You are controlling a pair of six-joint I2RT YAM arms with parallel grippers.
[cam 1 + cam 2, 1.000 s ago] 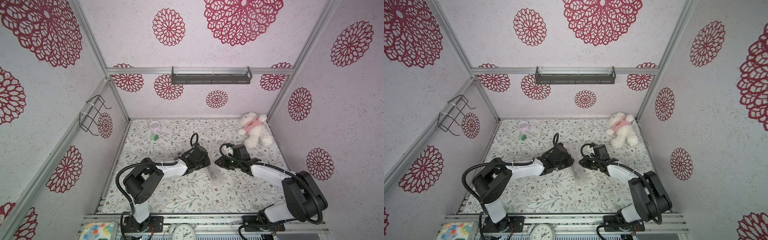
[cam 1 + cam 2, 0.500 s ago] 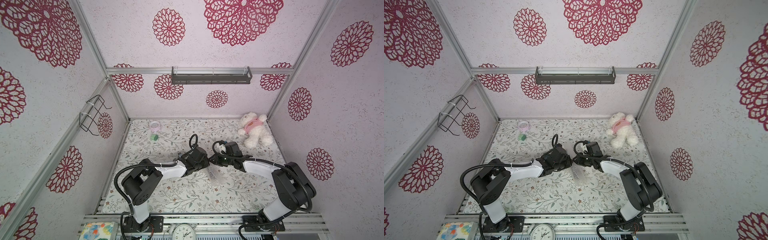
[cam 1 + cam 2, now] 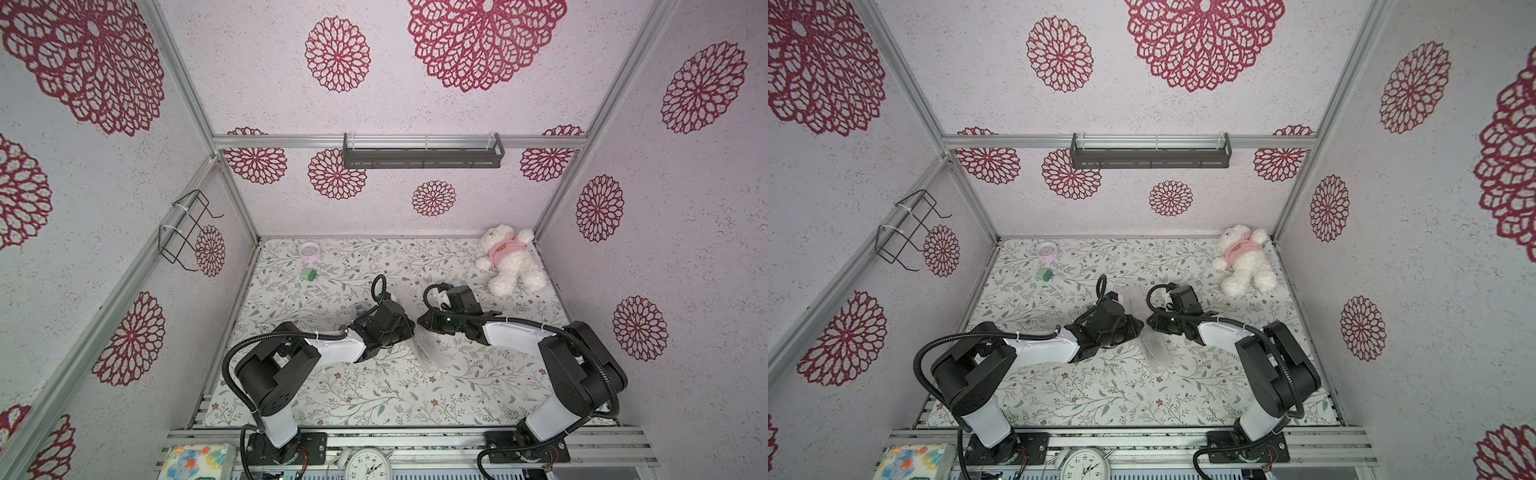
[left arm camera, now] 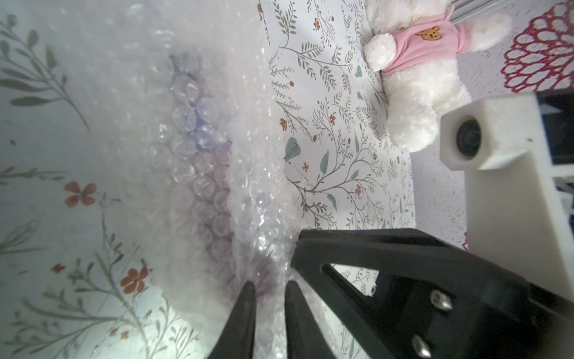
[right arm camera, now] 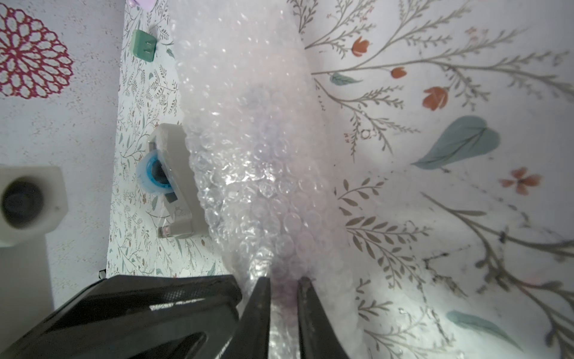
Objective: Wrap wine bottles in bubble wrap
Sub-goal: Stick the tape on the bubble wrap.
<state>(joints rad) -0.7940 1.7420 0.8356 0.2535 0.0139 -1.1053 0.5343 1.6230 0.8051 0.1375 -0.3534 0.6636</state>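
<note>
Left gripper: fingers narrowly apart astride the bubble wrap; whether it is clamped cannot be told. Wrap is noted rolled around the bottle, purple showing through, its long axis laid front-to-back on the table, between both grippers, equally near. Right gripper: clamped on the roll's opposite flank. No legible writing is noted.

Pale walls with crimson rosettes, a grey shelf, floral-patterned tabletop below.

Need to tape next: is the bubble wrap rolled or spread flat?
Rolled: the bubble wrap forms a tube, the purple bottle dimly showing inside.
</note>
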